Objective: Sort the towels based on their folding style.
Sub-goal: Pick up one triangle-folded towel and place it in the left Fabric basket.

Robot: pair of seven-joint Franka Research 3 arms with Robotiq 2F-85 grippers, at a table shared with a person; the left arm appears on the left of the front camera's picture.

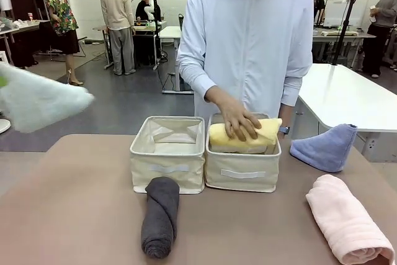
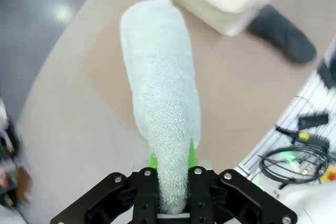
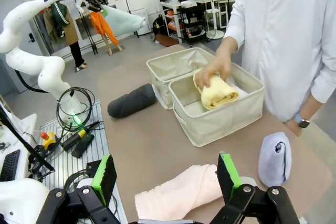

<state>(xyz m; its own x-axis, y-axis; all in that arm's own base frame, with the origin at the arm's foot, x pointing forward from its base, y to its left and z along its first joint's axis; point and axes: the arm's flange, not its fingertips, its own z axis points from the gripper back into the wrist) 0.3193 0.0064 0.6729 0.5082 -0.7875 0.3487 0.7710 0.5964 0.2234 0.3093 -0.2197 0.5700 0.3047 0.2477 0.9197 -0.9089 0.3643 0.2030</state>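
Observation:
My left gripper (image 2: 170,157) is shut on the narrow end of a pale green-grey towel (image 2: 160,87), held high in the air off the table's left side (image 1: 40,100). The right wrist view shows this gripper (image 3: 97,2) raised with the towel (image 3: 123,20) hanging from it. A person's hand (image 1: 239,122) presses a yellow rolled towel (image 1: 248,134) into the right bin (image 1: 242,175). A dark grey roll (image 1: 160,215) lies in front of the left bin (image 1: 167,166). My right gripper (image 3: 167,174) is open well above a pink roll (image 3: 178,198). A blue cone towel (image 1: 325,147) sits at the far right.
The two cream bins stand side by side mid-table, and the left one looks empty. Cables and a control box (image 3: 79,140) lie on a bench beside the table's near edge. A white table (image 1: 347,94) stands behind on the right.

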